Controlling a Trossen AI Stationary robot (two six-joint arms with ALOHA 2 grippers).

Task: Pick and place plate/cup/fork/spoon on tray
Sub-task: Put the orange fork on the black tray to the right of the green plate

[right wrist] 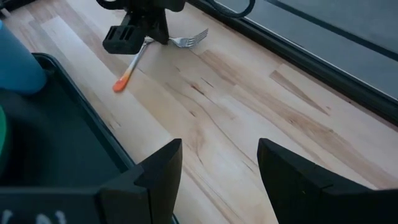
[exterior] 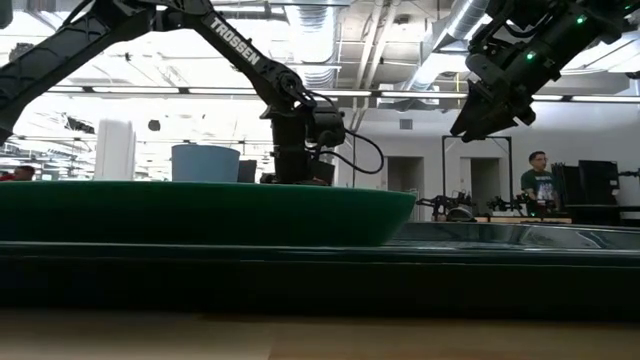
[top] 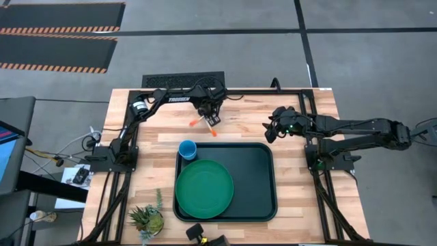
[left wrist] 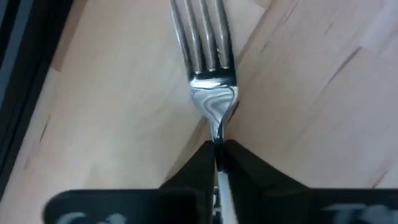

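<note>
The fork (left wrist: 205,56) has silver tines and an orange handle (right wrist: 127,70). It lies on the wood beyond the tray's far rim. My left gripper (top: 208,115) stands over it, shut on it. The dark-green tray (top: 263,184) holds the green plate (top: 203,188) and the light-blue cup (top: 188,149), which stands upright in its far left corner. A second orange bit (top: 193,123) shows beside my left gripper; I cannot tell whether it is the spoon. My right gripper (right wrist: 217,155) hovers open and empty above the table, right of the fork. My left gripper pinches the fork's metal neck (left wrist: 216,127), just behind the tines, between its two fingers. It comes from above, pointing down. The tines (right wrist: 189,39) stick out on the far side and the orange handle on the tray side. The fork stays low over the wood; whether it is lifted clear I cannot tell.
A small potted plant (top: 147,219) stands at the table's near left corner. A dark object (top: 198,234) sits at the near edge. Bare wood lies between the fork and my right gripper. The tray's right half is bare. A person (exterior: 538,175) stands far off in the room.
</note>
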